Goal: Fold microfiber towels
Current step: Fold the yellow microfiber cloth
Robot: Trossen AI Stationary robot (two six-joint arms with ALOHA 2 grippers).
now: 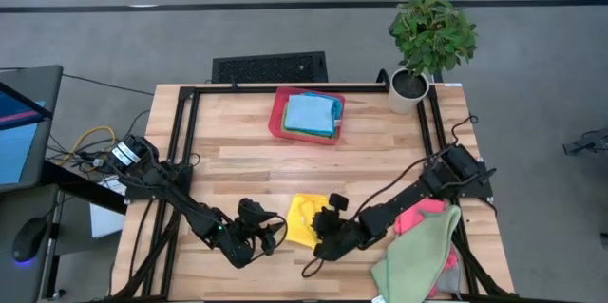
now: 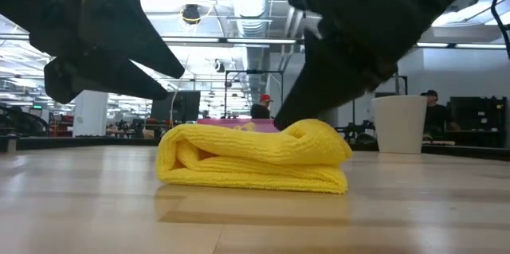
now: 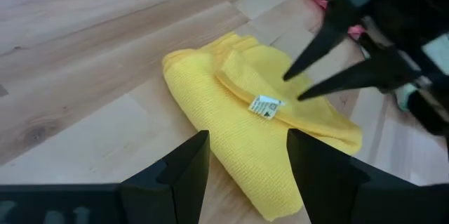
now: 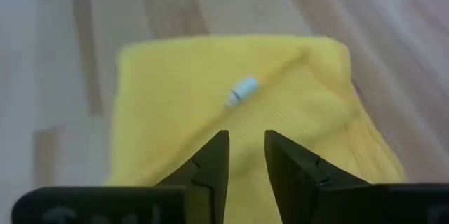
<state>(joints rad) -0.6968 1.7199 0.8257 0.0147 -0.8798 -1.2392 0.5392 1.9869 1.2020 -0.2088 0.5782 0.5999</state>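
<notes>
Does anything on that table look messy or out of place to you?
Mostly the loose heap at the table's near right corner: a green towel draped over a pink towel, unfolded and hanging over the edge. The yellow towel between the grippers is folded but lumpy. The stack in the red tray looks neat.

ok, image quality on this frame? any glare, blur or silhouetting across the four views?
Low view: ceiling lights backlight both arms into black silhouettes; the yellow towel is sharp, the room behind soft. Right wrist view: blurred throughout, the towel's white tag smeared. Left wrist view: towel and tag crisp, the right gripper dark against it. High view: even light, no glare on the table.
</notes>
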